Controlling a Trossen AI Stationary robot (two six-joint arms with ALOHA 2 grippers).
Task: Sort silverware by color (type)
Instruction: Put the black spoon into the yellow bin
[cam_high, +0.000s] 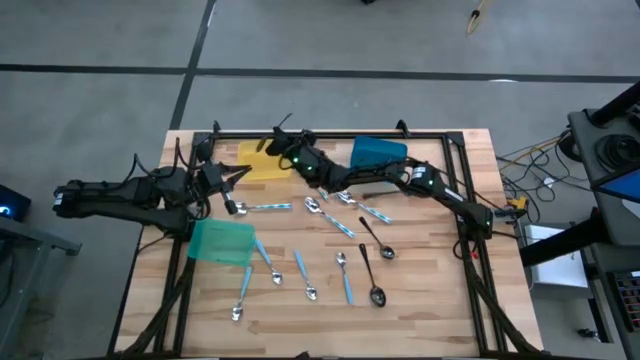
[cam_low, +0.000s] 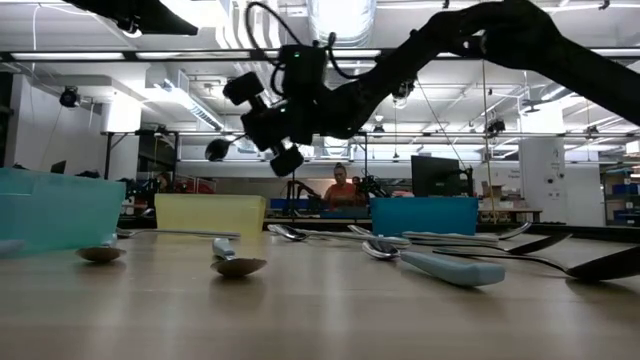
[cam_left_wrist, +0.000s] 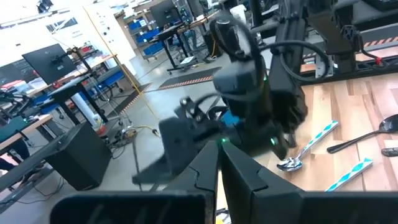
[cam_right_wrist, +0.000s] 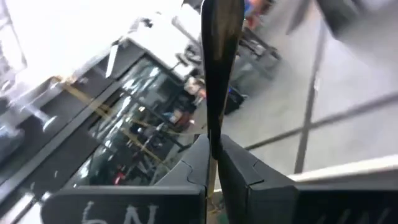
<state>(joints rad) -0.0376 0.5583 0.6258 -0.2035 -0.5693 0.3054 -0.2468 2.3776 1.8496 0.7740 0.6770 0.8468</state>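
My right gripper (cam_high: 293, 152) reaches from the right over the yellow bin (cam_high: 258, 165) and is shut on a dark spoon (cam_right_wrist: 221, 62), held well above the table; its bowl shows in the low view (cam_low: 217, 150). My left gripper (cam_high: 236, 177) hovers shut and empty just left of the yellow bin. Several spoons lie flat on the wood: silver ones with light blue handles (cam_high: 266, 207), ones with blue-and-white patterned handles and two dark ones (cam_high: 372, 278). My right gripper pinches the dark spoon's handle (cam_right_wrist: 214, 142) between its two fingers. The spoon runs on straight ahead of the fingertips, along the fingers. It is lifted clear of the table and bins, its bowl end away from the gripper.
A blue bin (cam_high: 378, 152) stands at the far middle and a green bin (cam_high: 222, 241) at the near left. A dark frame rail (cam_high: 330, 134) runs along the table's far side. A person (cam_low: 342, 186) sits in the room beyond the table.
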